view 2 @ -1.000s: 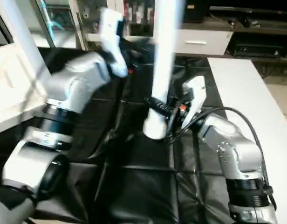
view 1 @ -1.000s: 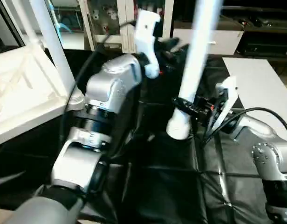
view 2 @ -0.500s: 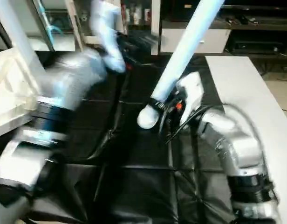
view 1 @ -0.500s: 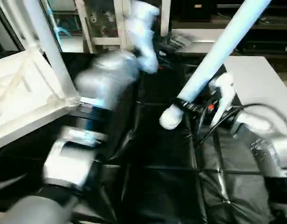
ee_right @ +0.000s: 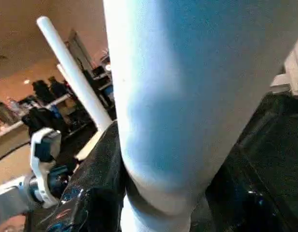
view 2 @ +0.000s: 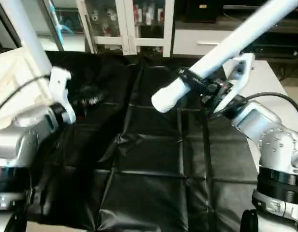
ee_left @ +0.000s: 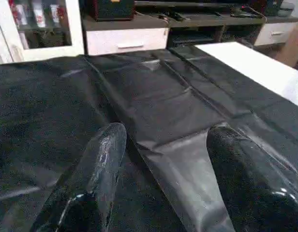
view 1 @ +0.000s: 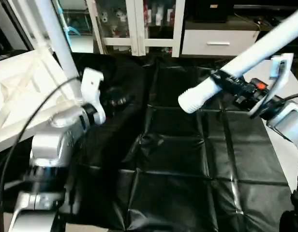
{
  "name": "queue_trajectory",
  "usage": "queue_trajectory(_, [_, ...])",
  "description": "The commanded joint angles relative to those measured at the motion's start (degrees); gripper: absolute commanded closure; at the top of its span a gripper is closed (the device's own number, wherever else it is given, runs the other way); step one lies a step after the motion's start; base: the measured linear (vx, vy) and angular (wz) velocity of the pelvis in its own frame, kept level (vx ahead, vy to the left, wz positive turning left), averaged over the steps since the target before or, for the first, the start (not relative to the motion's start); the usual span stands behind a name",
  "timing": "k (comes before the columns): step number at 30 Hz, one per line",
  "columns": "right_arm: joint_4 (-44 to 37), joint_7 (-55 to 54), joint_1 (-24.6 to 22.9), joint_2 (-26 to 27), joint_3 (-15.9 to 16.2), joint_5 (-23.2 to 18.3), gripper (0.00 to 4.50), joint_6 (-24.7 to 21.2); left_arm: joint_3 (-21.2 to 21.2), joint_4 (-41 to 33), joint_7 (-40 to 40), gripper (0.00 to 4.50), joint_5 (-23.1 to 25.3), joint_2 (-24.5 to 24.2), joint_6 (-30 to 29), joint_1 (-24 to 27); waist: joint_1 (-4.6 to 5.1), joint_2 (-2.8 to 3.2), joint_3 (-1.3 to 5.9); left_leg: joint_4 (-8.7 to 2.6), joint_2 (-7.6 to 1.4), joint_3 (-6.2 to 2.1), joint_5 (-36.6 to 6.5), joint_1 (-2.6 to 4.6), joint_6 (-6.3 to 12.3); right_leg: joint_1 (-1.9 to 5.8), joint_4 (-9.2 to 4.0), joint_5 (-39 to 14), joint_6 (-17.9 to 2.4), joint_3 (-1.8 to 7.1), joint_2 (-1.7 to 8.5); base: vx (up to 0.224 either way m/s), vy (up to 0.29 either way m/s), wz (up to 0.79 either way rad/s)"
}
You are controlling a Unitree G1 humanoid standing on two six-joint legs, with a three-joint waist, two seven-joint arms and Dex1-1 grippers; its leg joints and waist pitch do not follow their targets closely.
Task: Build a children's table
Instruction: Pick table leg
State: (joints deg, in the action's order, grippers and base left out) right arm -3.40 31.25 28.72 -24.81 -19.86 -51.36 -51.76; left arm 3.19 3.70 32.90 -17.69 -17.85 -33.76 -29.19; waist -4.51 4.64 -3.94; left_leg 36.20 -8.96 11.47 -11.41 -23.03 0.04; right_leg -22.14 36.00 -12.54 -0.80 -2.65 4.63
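Children's table parts are split across your view. At far left the white top [view 1: 21, 104] lies upside down on the black-covered tabletop [view 1: 173, 159], ribs up, with two legs [view 1: 54, 34] already standing in its sockets; turned over like this, the sockets face up so legs can be pushed in from above.

Just right of that corner you have the left gripper [ee_left: 161, 174], low over the black cover. Its fingers [ee_left: 98, 164] are spread with nothing between them, so judge it as free, probably waiting to steady the top or guide a leg.

Moving right across bare black cover, you reach the blunt end of another leg [view 1: 245, 60], hanging in the air above the middle of the work surface, well apart from the top. This leg slants up and away toward the far right.

At right, the right gripper [view 2: 200, 84] pinches that leg near its lower end, fingers [ee_right: 98, 183] pressed against either side of the tube. Gripping it close to the end likely gives you better aim at a socket. Next you would need to swing the end left to an open corner.
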Motion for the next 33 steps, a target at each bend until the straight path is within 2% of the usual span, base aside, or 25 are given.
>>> queue_trajectory(1, [-3.27, 1.3, -1.18, -1.39, 4.06, 5.22, 2.72, 0.91, -1.18, -1.84, -0.4, 1.4, 0.88, 0.17, 1.26, 0.39, 0.09, -0.17, 4.36, -5.26, -4.04, -2.35, -9.86, 2.08, -2.24, 1.78, -4.49, -8.43, -11.2, 2.13, 3.94, 0.0, 0.0, 0.0])
queue_trajectory(2, [-4.97, 1.8, -2.2, -2.4, 9.1, 11.13, 2.72, 3.49, -1.32, -1.45, -1.22, 1.4, 1.64, 0.89, 2.21, 0.5, 0.05, -0.17, 4.27, -5.24, -4.07, -2.39, -9.51, 2.0, -2.74, 1.8, -4.63, -8.5, -10.25, 2.23, 3.94, 0.0, 0.0, 0.0])
queue_trajectory(3, [-6.05, 1.99, -2.83, -3.03, 12.49, 14.92, 2.72, 5.24, -1.37, -1.17, -1.81, 1.4, 2.14, 1.37, 2.79, 0.54, 0.11, -0.24, 4.31, -5.17, -4.01, -2.39, -9.35, 1.91, -3.03, 1.86, -4.54, -8.47, -9.93, 2.26, 3.97, 0.0, 0.0, 0.0])
queue_trajectory(4, [-7.02, 1.45, -3.43, -3.69, 17.52, 18.75, 2.72, 7.4, -3.05, -1.3, -1.26, 1.4, 3.43, 1.1, 4.4, 1.0, 0.1, -0.26, 4.31, -5.15, -3.87, -2.39, -9.72, 1.93, -2.82, 1.8, -4.78, -9.76, -9.71, 2.39, 4.19, 0.0, 0.0, 0.0])
queue_trajectory(5, [-7.56, 0.94, -3.76, -4.08, 20.63, 20.83, 2.72, 8.66, -4.31, -1.5, -0.76, 1.4, 4.32, 0.78, 5.47, 1.36, 0.19, -0.38, 4.29, -5.19, -3.87, -2.47, -9.81, 1.74, -2.84, 1.9, -4.78, -10.35, -9.39, 2.39, 4.21, 0.0, 0.0, 0.0])
queue_trajectory(6, [-7.53, 0.62, -3.8, -3.91, 21.16, 20.99, 2.72, 8.8, -4.77, -1.72, -0.36, 1.4, 4.44, 0.72, 5.84, 1.55, 0.31, -0.37, 4.28, -5.22, -3.88, -2.49, -10.02, 1.76, -2.55, 1.84, -4.93, -11.06, -8.98, 2.5, 4.25, 0.0, 0.0, 0.0])
queue_trajectory(7, [-7.43, -0.4, -3.92, -3.35, 22.86, 21.49, 2.72, 9.24, -6.26, -2.42, 0.9, 1.4, 4.83, 0.51, 7.05, 2.16, 0.4, -0.66, 4.29, -5.26, -3.82, -2.42, -10.01, 1.78, -2.22, 1.83, -5.04, -11.24, -9.03, 2.54, 4.27, 0.0, 0.0, 0.0])
queue_trajectory(8, [-6.11, -2.26, -3.99, -1.38, 25.02, 22.49, 2.72, 10.67, -9.67, -4.26, 3.72, 1.4, 5.47, 0.38, 9.86, 3.68, 0.51, -0.62, 4.4, -5.31, -3.95, -2.5, -8.85, 1.56, -1.41, 1.77, -4.93, -10.73, -9.25, 2.57, 4.32, 0.0, 0.0, 0.0])
queue_trajectory(9, [-5.26, -2.85, -4.05, -0.53, 25.53, 23.21, 2.72, 11.61, -10.93, -4.73, 4.34, 1.4, 6.04, 0.35, 11.15, 4.22, 0.62, -0.54, 4.48, -5.26, -3.97, -2.47, -8.61, 1.56, -1.29, 1.7, -4.81, -10.07, -9.51, 2.58, 4.26, 0.0, 0.0, 0.0])
queue_trajectory(12, [-4.0, -3.21, -4.75, 0.79, 25.62, 25.17, 2.72, 13.85, -11.76, -4.85, 3.76, 1.4, 6.87, 0.73, 12.19, 4.68, 0.83, -0.44, 4.79, -4.9, -3.88, -2.26, -5.72, 1.5, -0.21, 1.71, -4.14, -3.46, -10.83, 2.5, 3.86, 0.0, 0.0, 0.0])
queue_trajectory(14, [-2.49, -3.1, -6.0, 0.88, 26.94, 29.31, 2.72, 16.77, -11.69, -4.28, 2.74, 1.4, 7.97, 0.9, 13.18, 4.68, 0.87, -0.44, 4.74, -4.84, -3.82, -2.23, -5.13, 1.32, 0.62, 1.92, -4.01, -1.63, -11.56, 2.41, 3.88, 0.0, 0.0, 0.0])
queue_trajectory(15, [-1.67, -3.34, -6.15, 0.36, 28.27, 31.54, 2.72, 18.41, -11.84, -4.0, 2.78, 1.4, 8.31, 0.67, 13.62, 4.68, 0.9, -0.39, 4.72, -4.84, -3.86, -2.27, -5.32, 1.34, 0.49, 1.94, -3.98, -1.88, -11.7, 2.38, 3.91, 0.0, 0.0, 0.0])
queue_trajectory(22, [0.41, -5.55, -7.31, 0.88, 30.75, 35.67, 2.72, 22.39, -12.87, -5.16, 4.02, 1.4, 8.61, -0.55, 15.49, 6.22, 1.47, -0.46, 4.53, -5.02, -3.91, -2.31, -7.98, 1.45, 0.28, 2.02, -4.21, -5.23, -11.74, 2.46, 3.87, 0.0, 0.0, 0.0])
queue_trajectory(24, [0.6, -5.61, -7.53, 1.3, 30.63, 35.74, 2.72, 22.37, -13.12, -5.43, 4.26, 1.4, 8.98, -0.96, 15.75, 6.55, 1.56, -0.55, 4.56, -4.96, -3.9, -2.28, -7.45, 1.38, 0.7, 2.04, -4.14, -4.3, -11.87, 2.51, 3.85, 0.0, 0.0, 0.0])
queue_trajectory(28, [2.12, -5.04, -8.25, 1.86, 30.86, 37.03, 2.72, 23.16, -13.35, -6.59, 5.01, 1.4, 9.06, -1.71, 15.62, 7.91, 1.51, -0.27, 4.6, -4.93, -3.95, -2.27, -7.57, 1.57, 0.85, 1.94, -4.07, -4.01, -12.19, 2.47, 3.79, 0.0, 0.0, 0.0])
queue_trajectory(30, [3.63, -4.61, -8.35, 1.96, 31.18, 37.04, 2.72, 23.35, -13.75, -7.42, 5.73, 1.4, 8.76, -2.21, 15.4, 8.87, 1.56, -0.31, 4.39, -5.13, -3.99, -2.3, -9.03, 1.59, 0.48, 1.94, -4.23, -5.43, -12.35, 2.49, 3.82, 0.0, 0.0, 0.0])
queue_trajectory(32, [5.77, -4.52, -8.4, 2.02, 31.33, 37.58, 2.72, 23.61, -14.37, -8.89, 6.68, 1.4, 8.06, -2.56, 15.02, 10.14, 1.59, -0.63, 4.36, -5.2, -4.0, -2.28, -10.1, 1.67, 0.16, 1.92, -4.37, -6.83, -12.21, 2.54, 3.89, 0.0, 0.0, 0.0])
queue_trajectory(33, [5.97, -4.44, -8.38, 2.07, 31.27, 37.63, 2.72, 23.51, -14.38, -9.04, 6.79, 1.4, 7.93, -2.55, 14.92, 10.23, 1.62, -0.43, 4.15, -5.38, -4.02, -2.27, -11.56, 1.81, -0.25, 1.76, -4.59, -8.74, -11.95, 2.53, 3.81, 0.0, 0.0, 0.0])
